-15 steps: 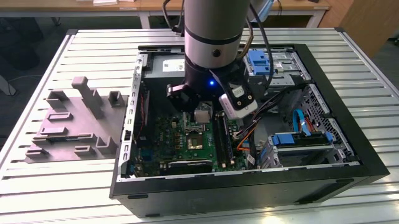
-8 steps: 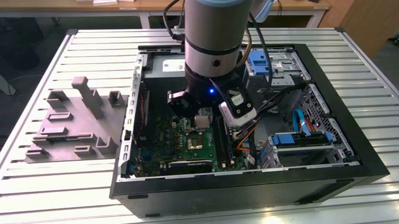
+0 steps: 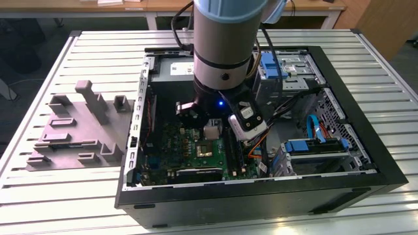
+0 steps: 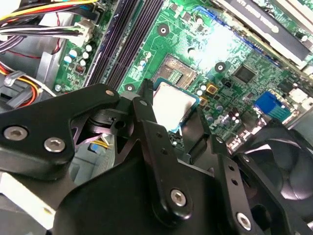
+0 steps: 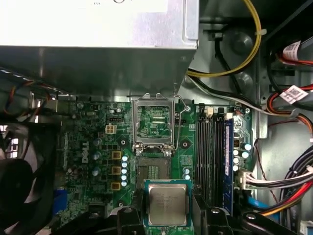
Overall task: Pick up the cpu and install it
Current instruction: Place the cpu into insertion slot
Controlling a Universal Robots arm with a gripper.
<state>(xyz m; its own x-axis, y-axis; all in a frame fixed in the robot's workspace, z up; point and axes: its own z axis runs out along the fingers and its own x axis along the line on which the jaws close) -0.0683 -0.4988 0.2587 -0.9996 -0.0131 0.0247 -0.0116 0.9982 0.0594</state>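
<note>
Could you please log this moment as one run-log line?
gripper shut on cpu | cpu above motherboard near open socket | install not done

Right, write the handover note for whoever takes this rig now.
Gripper: shut on the cpu, with a finger on each of two opposite edges.
Cpu: held over the motherboard inside the computer case, close to the open socket.
Done: cpu picked up; the socket's load plate stands raised.
Left: cpu is not seated in the socket yet.
</note>
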